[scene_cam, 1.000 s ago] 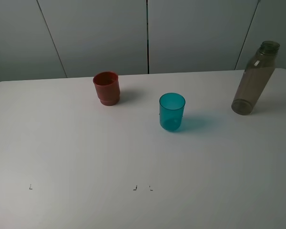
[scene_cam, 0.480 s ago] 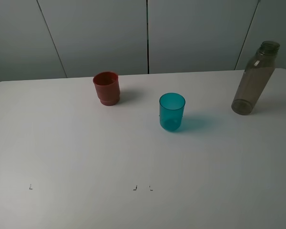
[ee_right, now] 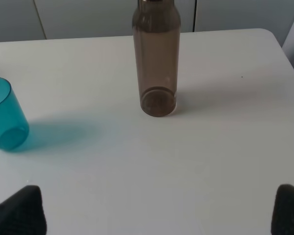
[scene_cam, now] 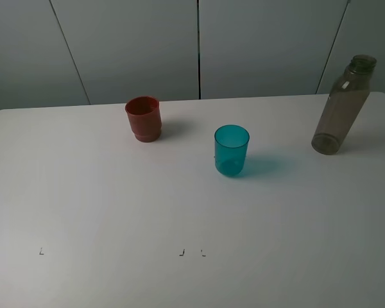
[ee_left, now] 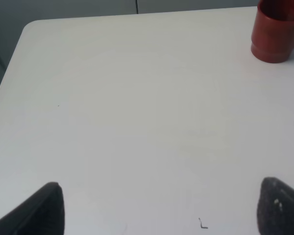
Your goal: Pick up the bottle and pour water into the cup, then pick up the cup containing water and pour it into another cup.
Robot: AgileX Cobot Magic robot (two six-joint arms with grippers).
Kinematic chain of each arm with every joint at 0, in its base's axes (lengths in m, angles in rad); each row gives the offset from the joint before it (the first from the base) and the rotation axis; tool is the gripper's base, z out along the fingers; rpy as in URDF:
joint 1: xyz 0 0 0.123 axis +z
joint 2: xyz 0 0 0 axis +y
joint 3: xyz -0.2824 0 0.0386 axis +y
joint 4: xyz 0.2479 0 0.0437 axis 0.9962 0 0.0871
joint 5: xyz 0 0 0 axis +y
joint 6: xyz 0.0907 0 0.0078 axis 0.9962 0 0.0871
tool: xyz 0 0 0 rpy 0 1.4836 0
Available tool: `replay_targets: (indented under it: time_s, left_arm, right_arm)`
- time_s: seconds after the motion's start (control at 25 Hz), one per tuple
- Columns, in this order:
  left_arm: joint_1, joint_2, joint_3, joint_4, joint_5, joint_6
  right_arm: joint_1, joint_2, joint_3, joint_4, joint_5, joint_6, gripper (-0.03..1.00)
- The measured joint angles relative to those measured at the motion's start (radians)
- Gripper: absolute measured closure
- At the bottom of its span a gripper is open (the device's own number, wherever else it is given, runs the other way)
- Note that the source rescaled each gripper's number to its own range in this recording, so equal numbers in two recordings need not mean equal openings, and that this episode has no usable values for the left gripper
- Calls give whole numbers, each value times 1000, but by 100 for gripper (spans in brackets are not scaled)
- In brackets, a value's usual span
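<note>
Bottle stands at the desk's far right; teal cup mid-desk; red cup far left of it; both grippers' fingers spread, empty.

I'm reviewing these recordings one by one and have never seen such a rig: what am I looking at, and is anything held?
It is a two-armed robot at a white table. One picture comes from a camera mounted high; the other two from cameras on each wrist. The dark tips at their edges are gripper fingers, spread wide: the left gripper and right gripper are open and hold nothing. Standing apart are a red cup, a teal tumbler and an uncapped smoky bottle.
</note>
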Motion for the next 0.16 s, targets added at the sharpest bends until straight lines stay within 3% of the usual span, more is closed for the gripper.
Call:
replay_targets:
  time_s: [0.16]
  left_arm:
    - [0, 0, 0, 0, 0, 0]
  right_arm:
    - [0, 0, 0, 0, 0, 0, -1]
